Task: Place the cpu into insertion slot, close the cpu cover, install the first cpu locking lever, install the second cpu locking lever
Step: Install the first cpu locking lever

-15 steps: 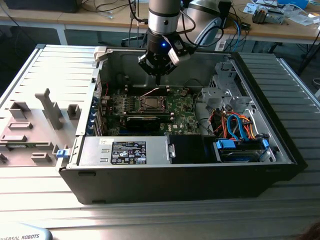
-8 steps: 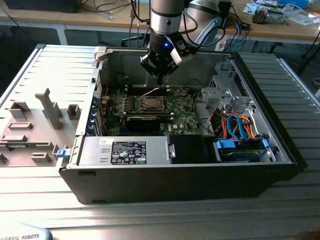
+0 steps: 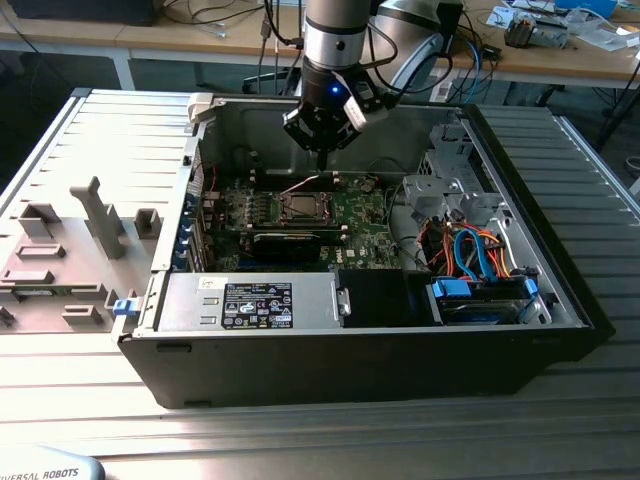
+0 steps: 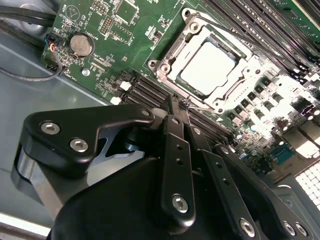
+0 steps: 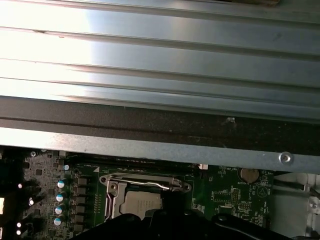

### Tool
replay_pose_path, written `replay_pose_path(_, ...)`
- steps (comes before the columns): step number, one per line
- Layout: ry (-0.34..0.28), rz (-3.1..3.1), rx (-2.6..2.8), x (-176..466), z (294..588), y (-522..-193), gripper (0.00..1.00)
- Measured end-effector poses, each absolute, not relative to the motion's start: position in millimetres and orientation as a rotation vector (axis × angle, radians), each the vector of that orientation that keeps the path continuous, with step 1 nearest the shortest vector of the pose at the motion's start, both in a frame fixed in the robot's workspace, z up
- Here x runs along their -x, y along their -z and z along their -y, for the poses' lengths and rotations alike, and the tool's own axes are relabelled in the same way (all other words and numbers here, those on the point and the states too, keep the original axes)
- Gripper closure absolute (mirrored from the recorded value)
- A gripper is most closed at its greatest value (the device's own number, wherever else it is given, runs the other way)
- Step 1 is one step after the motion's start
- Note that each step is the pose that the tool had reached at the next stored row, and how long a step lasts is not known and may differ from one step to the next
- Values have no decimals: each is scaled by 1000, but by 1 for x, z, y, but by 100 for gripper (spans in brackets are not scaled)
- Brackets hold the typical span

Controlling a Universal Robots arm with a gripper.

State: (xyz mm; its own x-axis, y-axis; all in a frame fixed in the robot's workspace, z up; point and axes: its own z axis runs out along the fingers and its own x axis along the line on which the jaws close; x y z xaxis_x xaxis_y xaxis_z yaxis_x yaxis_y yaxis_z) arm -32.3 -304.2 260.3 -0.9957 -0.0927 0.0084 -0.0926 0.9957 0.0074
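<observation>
**Chip seated and cover down; gripper over the socket's edge**

The chip (image 4: 207, 67) already lies in its socket (image 4: 172, 52) in the middle of the green motherboard (image 4: 107, 37), silver top up. In the second wrist view the metal cover frame (image 4: 235, 82) lies flat around it, so the chip shows through the central window; placing the chip and closing the cover look done. In the exterior view the socket sits just below the gripper (image 3: 322, 152), at roughly 6 o'clock from it, inside the open computer case (image 3: 560, 290).

The levers are harder to judge. A thin wire lever (image 5: 150, 182) runs along one side of the socket in the first wrist view, standing up at a slant from the socket's corner, which suggests at least one lever is not near its locked position. How the other lever stands, I cannot tell. So the lever steps are, at best, partly done.

In the second wrist view the gripper's fingers (image 4: 172, 135) are drawn together, with no gap visible at the tips and nothing between them. From those tips the chip lies at about 1 o'clock, near but apart. The tips are at the socket's outer edge, close to a thin bright wire there; whether they touch it is not clear.
</observation>
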Motion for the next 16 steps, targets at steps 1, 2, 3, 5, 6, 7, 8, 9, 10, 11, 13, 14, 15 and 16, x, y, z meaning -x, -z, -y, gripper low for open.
replay_pose_path(1,11,3129,-146,32,304,-260,89)
replay_pose_path(2,11,3129,-146,32,304,-260,89)
replay_pose_path(3,11,3129,-146,32,304,-260,89)
replay_pose_path(5,11,3129,-146,32,304,-260,89)
replay_pose_path(6,11,3129,-146,32,304,-260,89)
replay_pose_path(7,11,3129,-146,32,304,-260,89)
replay_pose_path(8,11,3129,-146,32,304,-260,89)
replay_pose_path(9,11,3129,-146,32,304,-260,89)
replay_pose_path(10,11,3129,-146,32,304,-260,89)
replay_pose_path(11,11,3129,-146,33,304,-260,89)
replay_pose_path(13,11,3129,-146,34,304,-260,89)
replay_pose_path(14,11,3129,-146,35,304,-260,89)
replay_pose_path(15,11,3129,-146,37,304,-260,89)
replay_pose_path(16,11,3130,-146,38,304,-260,89)
